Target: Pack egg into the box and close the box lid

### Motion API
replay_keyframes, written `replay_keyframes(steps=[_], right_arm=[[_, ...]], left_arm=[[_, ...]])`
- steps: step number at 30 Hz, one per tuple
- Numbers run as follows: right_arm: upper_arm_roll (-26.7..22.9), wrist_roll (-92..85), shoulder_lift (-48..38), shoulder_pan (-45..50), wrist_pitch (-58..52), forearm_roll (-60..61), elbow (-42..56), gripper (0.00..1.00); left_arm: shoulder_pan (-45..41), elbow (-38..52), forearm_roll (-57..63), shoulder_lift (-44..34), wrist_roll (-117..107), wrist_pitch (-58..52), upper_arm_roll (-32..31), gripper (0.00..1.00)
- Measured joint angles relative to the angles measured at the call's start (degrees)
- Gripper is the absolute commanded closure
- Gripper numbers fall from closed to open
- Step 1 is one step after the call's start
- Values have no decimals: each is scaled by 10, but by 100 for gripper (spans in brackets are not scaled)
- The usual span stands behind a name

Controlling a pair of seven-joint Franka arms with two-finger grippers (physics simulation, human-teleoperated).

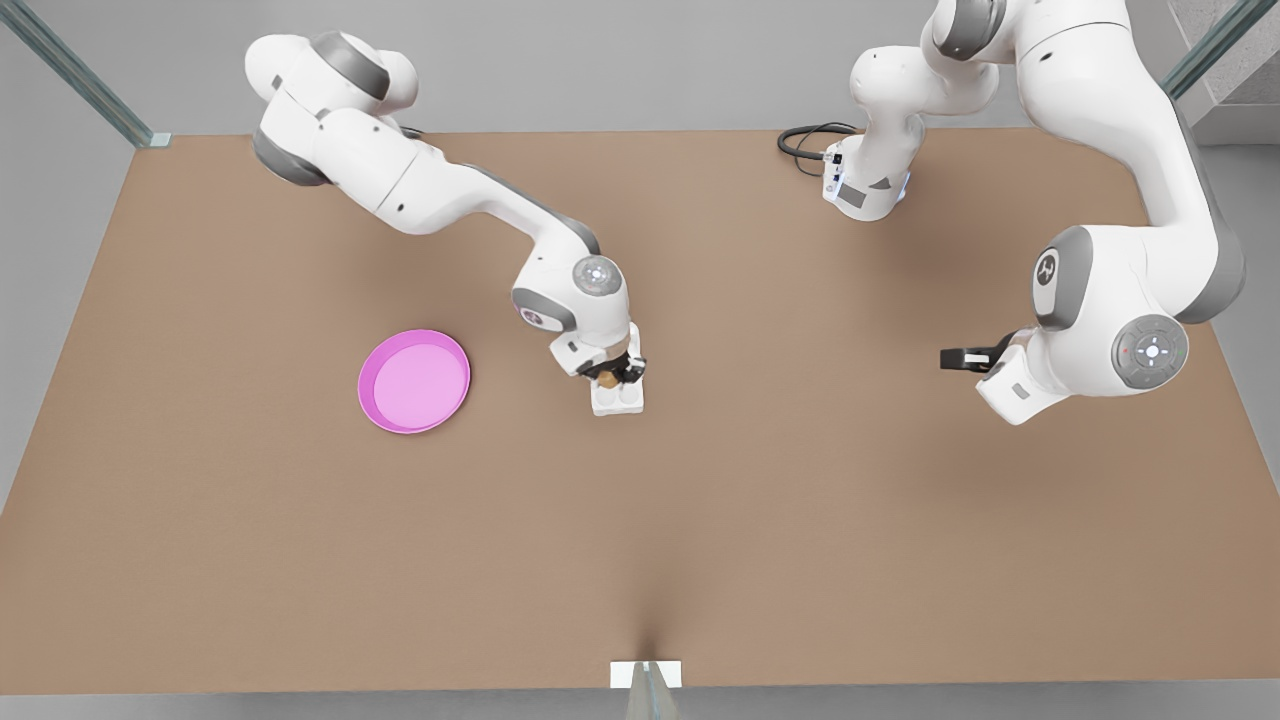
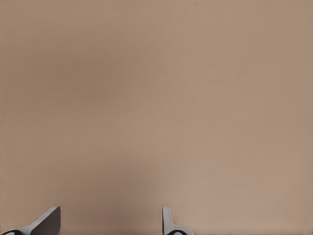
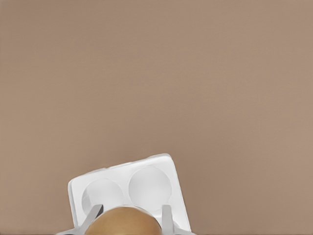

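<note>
The tan-brown egg [image 3: 124, 224] sits between the fingers of my right gripper [image 3: 129, 216], which is shut on it. In the front view that gripper [image 1: 617, 374] hangs just above the white box [image 1: 618, 401] near the table's middle, with the egg [image 1: 606, 379] over the box's far cups. Two round cups of the box [image 3: 146, 182] lie bare beyond the egg. The box lid is hidden. My left gripper [image 1: 962, 357] waits at the front view's right, well apart from the box. Its fingers [image 2: 49, 221] stand open over bare table, and nothing lies within the left gripper [image 2: 108, 223].
A round pink plate [image 1: 452, 352] lies on the brown table [image 1: 700, 560] at the front view's left of the box. A black cable [image 1: 800, 143] curls by the far arm base. Bare table stretches in front of the box.
</note>
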Motion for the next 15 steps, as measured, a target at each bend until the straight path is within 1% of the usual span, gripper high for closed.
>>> replay_keyframes(steps=[2,3,4,5,13,14,15], right_arm=[[-10,-1,5,2,38,-13,-10,49],[-11,-2,5,2,41,-15,-12,43],[-11,-2,5,3,41,-16,-12,31],[-11,-3,5,3,41,-19,-11,0],[-12,-10,-1,-2,38,-20,-1,0],[-25,-53,-30,-17,27,4,-2,0],[-30,-124,-57,-31,0,67,0,0]], left_arm=[[0,0,0,0,0,0,-1,0],[0,0,0,0,0,0,-1,0],[0,0,0,0,0,0,-1,0],[0,0,0,0,0,0,-1,0],[1,1,1,-2,-2,-1,-2,0],[0,1,0,-12,4,-9,-6,0],[-3,1,-1,-18,6,-13,-7,0]])
